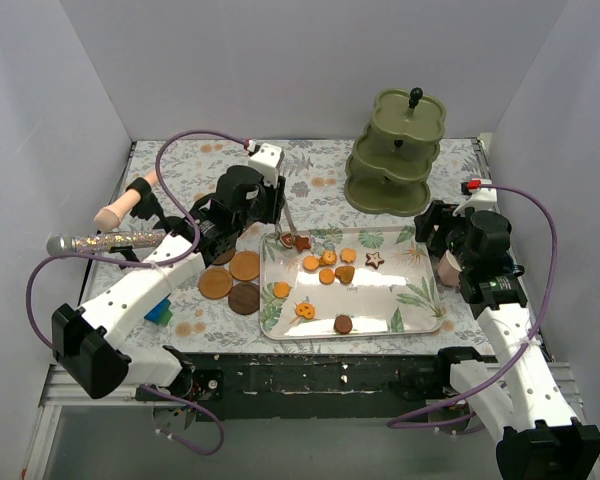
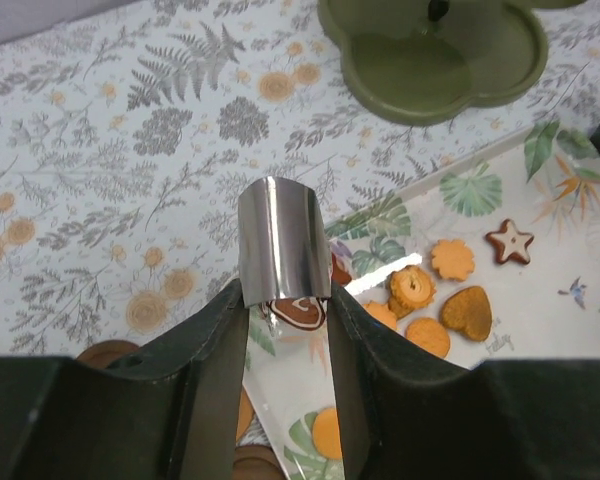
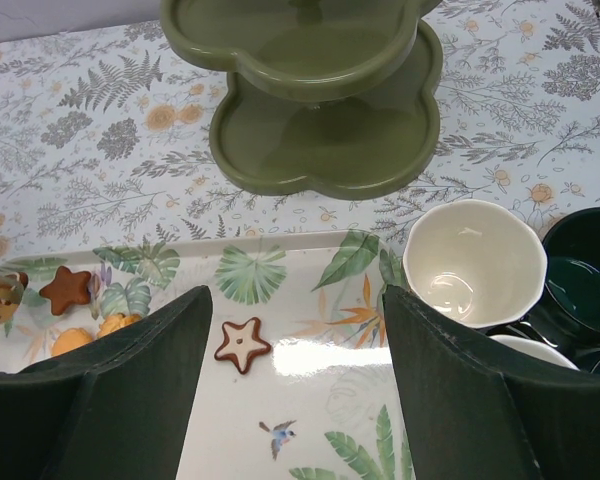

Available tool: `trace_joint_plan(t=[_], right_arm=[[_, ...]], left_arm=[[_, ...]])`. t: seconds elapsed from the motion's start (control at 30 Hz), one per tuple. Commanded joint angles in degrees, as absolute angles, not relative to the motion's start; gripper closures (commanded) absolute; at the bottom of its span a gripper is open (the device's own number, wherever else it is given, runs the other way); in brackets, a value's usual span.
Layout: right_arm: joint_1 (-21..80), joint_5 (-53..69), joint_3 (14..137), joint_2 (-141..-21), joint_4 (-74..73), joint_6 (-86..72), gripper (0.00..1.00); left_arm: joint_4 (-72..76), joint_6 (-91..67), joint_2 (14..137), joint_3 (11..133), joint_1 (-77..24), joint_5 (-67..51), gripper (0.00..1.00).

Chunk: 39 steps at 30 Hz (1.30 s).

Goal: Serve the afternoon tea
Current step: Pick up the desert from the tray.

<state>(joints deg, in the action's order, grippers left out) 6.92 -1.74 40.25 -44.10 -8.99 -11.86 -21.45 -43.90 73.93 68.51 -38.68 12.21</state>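
Left claw (image 2: 285, 300): jaws clamped across the bent end of the shiny metal tongs (image 2: 285, 235), pressing the two blades partway together. The blade tips point down into the far left corner of the leaf-print rectangular tray (image 2: 477, 190), right at a brown biscuit with white icing (image 2: 302, 311). No view shows whether the tips pinch it or only straddle it.

My read of the step: tong that biscuit, then carry it to the olive-green three-tier stand with black knob (image 1: 398, 150). The stand sits on the floral surface (image 1: 320, 165) just beyond the tray's far right corner. No biscuits on the tiers that show.

To do it well:
- Squeeze slowly. A flat biscuit between smooth blades can flip or shoot out.
- Catch it by opposite edges, with the tips low against the tray.
- Smooth metal may slide in the jaws, so hold the wrist angle steady.
- Lift straight up first, as other biscuits lie close by.
- Come in over the bottom tier's rim, under the tier above. Release low.

Right claw (image 3: 297, 320): jaws wide apart and holding nothing, hovering over the tray's right end above a brown star biscuit (image 3: 242, 343). A cream-white mug (image 3: 472, 262) and a dark green mug (image 3: 585, 270) are just to its right. Route the carry clear of that arm.
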Motion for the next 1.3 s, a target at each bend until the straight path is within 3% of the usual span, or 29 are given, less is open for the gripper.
trace_joint_plan(t=[0.0, 1.27], right_arm=[[6.9, -2.2, 41.9, -44.2, -7.6, -11.7, 0.23], [6.9, -3.9, 42.5, -41.8, -9.0, -10.6, 0.22]], left_arm=[[-19.9, -43.4, 75.8, 75.0, -38.3, 10.3, 0.67], [-3.1, -47.7, 111.0, 99.9, -39.0, 3.5, 0.66]])
